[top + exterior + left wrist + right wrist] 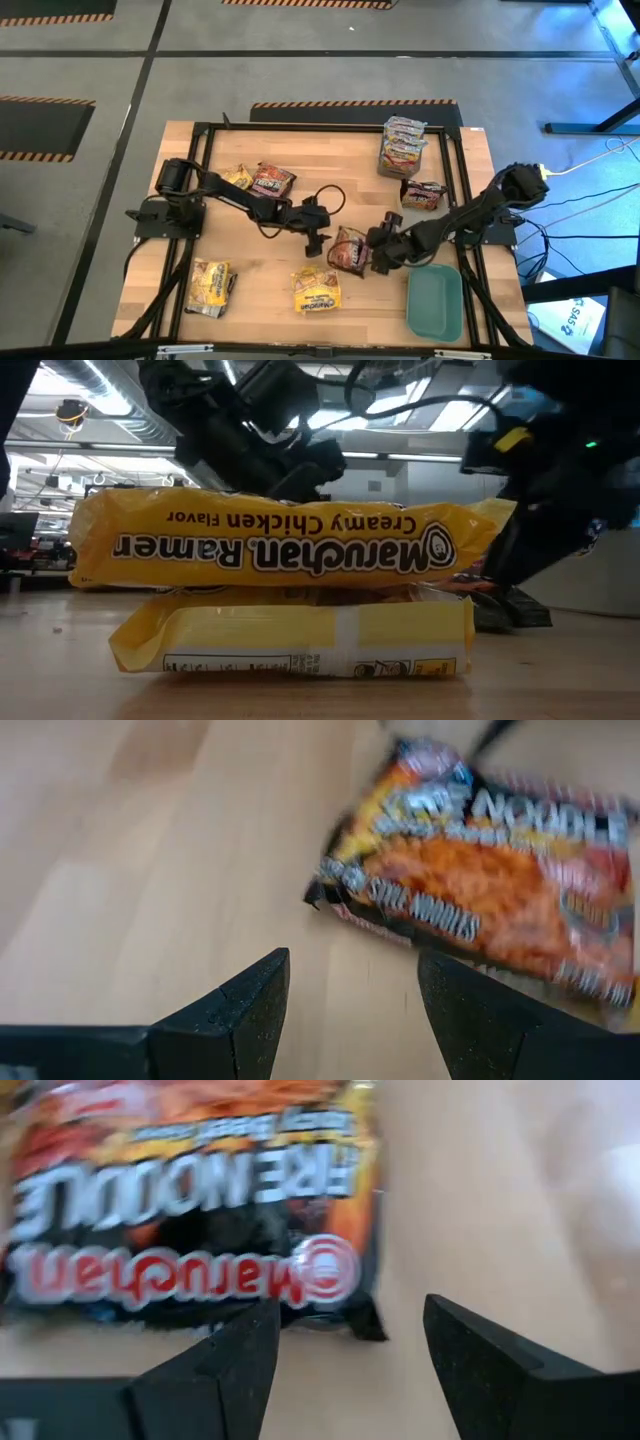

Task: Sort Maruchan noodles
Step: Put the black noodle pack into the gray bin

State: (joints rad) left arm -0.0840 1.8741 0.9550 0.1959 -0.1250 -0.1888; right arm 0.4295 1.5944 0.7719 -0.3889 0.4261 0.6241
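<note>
Wooden table centre: both arms stretch low, left gripper and right gripper parted, empty, flanking a dark noodle packet.

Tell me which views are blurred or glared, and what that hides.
Left wrist view: the fire noodle packet is smeared by motion, small print unreadable. Right wrist view: the same packet is soft, and the table washes out pale. Low view: a yellow packet fills the picture; both arms are dark against ceiling lights. High view: evenly lit.
</note>
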